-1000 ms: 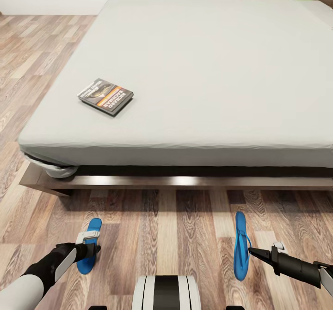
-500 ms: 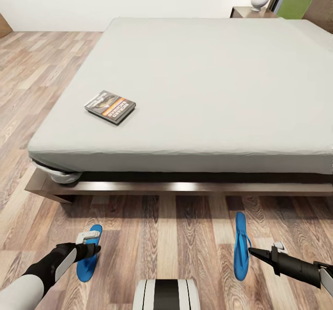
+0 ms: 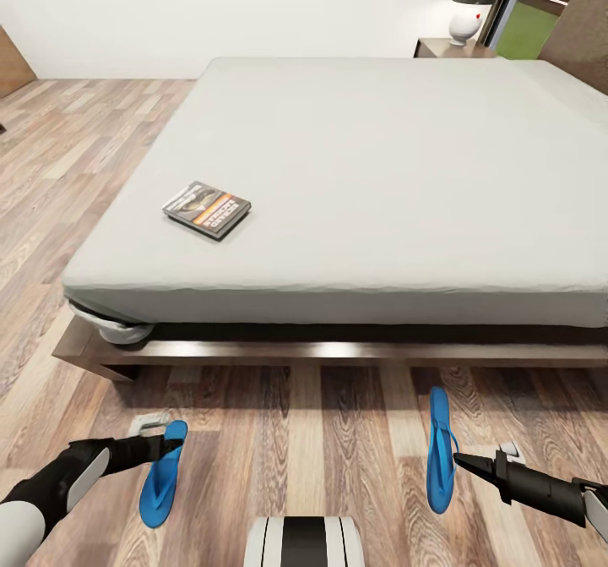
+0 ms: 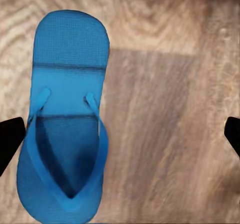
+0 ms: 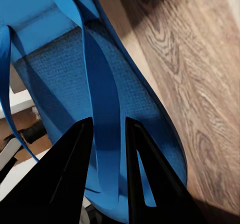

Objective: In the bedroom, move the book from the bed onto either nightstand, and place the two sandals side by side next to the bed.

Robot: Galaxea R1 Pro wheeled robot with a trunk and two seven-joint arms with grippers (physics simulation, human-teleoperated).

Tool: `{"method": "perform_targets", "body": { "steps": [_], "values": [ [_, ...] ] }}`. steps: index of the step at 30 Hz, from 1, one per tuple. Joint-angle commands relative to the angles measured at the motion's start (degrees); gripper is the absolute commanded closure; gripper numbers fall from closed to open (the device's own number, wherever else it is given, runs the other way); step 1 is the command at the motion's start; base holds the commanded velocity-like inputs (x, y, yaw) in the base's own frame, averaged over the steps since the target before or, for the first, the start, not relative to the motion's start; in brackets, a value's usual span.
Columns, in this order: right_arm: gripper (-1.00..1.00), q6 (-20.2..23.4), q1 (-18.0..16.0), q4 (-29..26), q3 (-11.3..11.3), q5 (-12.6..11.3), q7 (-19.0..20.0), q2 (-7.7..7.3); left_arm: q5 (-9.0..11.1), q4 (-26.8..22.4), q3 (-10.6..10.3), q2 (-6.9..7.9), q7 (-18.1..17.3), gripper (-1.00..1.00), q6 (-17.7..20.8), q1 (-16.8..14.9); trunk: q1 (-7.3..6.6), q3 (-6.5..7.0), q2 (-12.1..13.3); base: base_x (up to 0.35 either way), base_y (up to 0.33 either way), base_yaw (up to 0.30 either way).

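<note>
Since half a second ago your left gripper (image 3: 173, 446) is letting go of its sandal: the left sandal (image 3: 162, 474) is now lying flat on the wood floor (image 3: 338, 432) with the arm drawn back toward the left, where before it was tucked under the fingers. Your head camera is also tilting up, so the whole picture is shifting down and more of the far wall is showing.

In the left wrist view your fingers (image 4: 11, 139) are standing wide apart, one tip over the sandal's (image 4: 67, 119) edge and the other well off over bare planks, gripping nothing.

Your right gripper (image 3: 463, 460) is pinching the thong strap of the right sandal (image 3: 438, 449). In the right wrist view the two dark fingers (image 5: 67, 179) are sitting close together with the blue strap (image 5: 102, 114) running between them, and the sandal is hanging on its edge rather than lying flat.

Both sandals are near you in front of the bed (image 3: 380, 170), well apart from each other, left and right of your base.

On the mattress, the book (image 3: 207, 209) is lying flat near the left front corner. At the far right, a nightstand (image 3: 443, 47) is standing beside the bed with a white lamp (image 3: 464, 22) on it.
</note>
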Motion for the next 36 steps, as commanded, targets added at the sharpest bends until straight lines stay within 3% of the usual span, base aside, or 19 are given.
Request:
{"method": "perform_targets", "body": {
  "steps": [1,3,4,5,6,7,9,11,12,14,16,18,19,22,24,27,36],
  "values": [
    [1.00,0.45,-0.03,0.01,-0.05,-0.16,0.19,0.00,0.53,-0.14,-0.27,0.83,-5.06,-1.00,0.40,-0.01,-0.01,-0.04,-0.01,0.000,0.000,0.000],
    [1.00,0.45,-0.01,0.01,-0.03,-0.16,0.17,0.00,0.72,-0.23,-0.29,2.67,-18.39,-1.00,0.64,-0.01,-0.01,-0.04,-0.01,0.000,0.000,0.000],
    [1.00,0.45,-0.02,0.02,-0.02,-0.16,0.17,0.00,0.73,-0.22,-0.30,2.92,-21.42,-1.00,0.67,-0.01,-0.01,-0.04,-0.01,0.000,0.000,0.000],
    [1.00,0.44,-0.03,0.03,-0.01,-0.16,0.18,0.00,0.74,-0.12,-0.32,3.42,-30.56,-1.00,0.69,-0.01,-0.01,-0.04,-0.01,0.000,0.000,0.000],
    [1.00,0.44,-0.02,0.04,-0.03,-0.16,0.17,0.00,0.74,-0.08,-0.34,3.51,-33.39,-1.00,0.67,-0.01,-0.01,-0.04,-0.01,0.000,0.000,0.000],
    [1.00,0.44,0.00,0.03,-0.03,-0.16,0.17,0.00,0.73,0.03,-0.43,3.68,-40.22,-1.00,0.62,0.01,-0.01,-0.04,-0.01,0.000,0.000,0.000],
    [1.00,0.41,0.00,0.02,-0.03,0.03,0.06,0.00,0.77,0.13,-0.52,3.75,-44.63,-1.00,0.55,0.24,-0.01,-0.04,-0.01,0.000,0.000,0.000],
    [1.00,0.18,-0.01,0.15,0.16,0.66,-0.51,0.05,0.90,2.52,-0.47,3.81,-47.06,-1.00,0.08,0.60,-0.01,-0.04,-0.01,0.000,0.000,0.000],
    [1.00,0.06,-0.03,0.13,0.33,1.54,-1.58,0.07,1.02,6.60,-0.38,3.82,-47.63,-1.00,-1.23,0.69,-0.01,-0.04,-0.01,0.000,0.000,0.000],
    [1.00,-0.02,-0.04,0.01,0.39,3.98,-4.54,0.08,1.98,13.70,-0.29,3.79,-49.05,-1.00,-5.94,0.74,-0.01,-0.04,-0.01,0.000,0.000,0.000],
    [1.00,-0.08,-0.04,-0.28,0.35,7.04,-8.47,0.08,4.10,19.25,-0.29,3.68,-52.72,-1.00,-12.38,0.77,-0.01,-0.04,-0.01,0.000,0.000,0.000],
    [1.00,-0.13,-0.04,-1.13,0.34,9.53,-13.13,0.08,5.90,22.69,-0.36,3.42,-57.32,-1.00,-16.72,0.78,-0.01,-0.04,-0.01,0.000,0.000,0.000],
    [1.00,-0.15,-0.04,-2.09,0.35,10.94,-17.71,0.08,6.50,24.26,-0.42,2.99,-59.31,-1.00,-18.31,0.78,-0.01,-0.04,-0.01,0.000,0.000,0.000],
    [1.00,-0.26,-0.04,-4.25,0.38,12.53,-27.75,0.13,6.97,25.54,-0.46,2.24,-60.57,-1.00,-19.58,0.78,-0.01,-0.04,-0.01,0.000,0.000,0.000],
    [1.00,-0.34,-0.04,-5.26,0.40,12.89,-31.29,0.13,7.09,25.81,-0.48,2.06,-60.84,-1.00,-19.86,0.78,-0.01,-0.04,-0.01,0.000,0.000,0.000],
    [1.00,-0.48,-0.04,-5.86,0.36,13.07,-33.25,0.15,7.20,25.96,-0.49,1.92,-60.87,-1.00,-20.02,0.78,-0.01,-0.04,-0.01,0.000,0.000,0.000],
    [1.00,-0.52,-0.04,-6.06,0.27,13.12,-33.76,0.12,7.22,26.05,-0.42,1.10,-59.44,-1.00,-20.06,0.78,-0.01,-0.04,-0.01,0.000,0.031,0.000]
  ]
}}
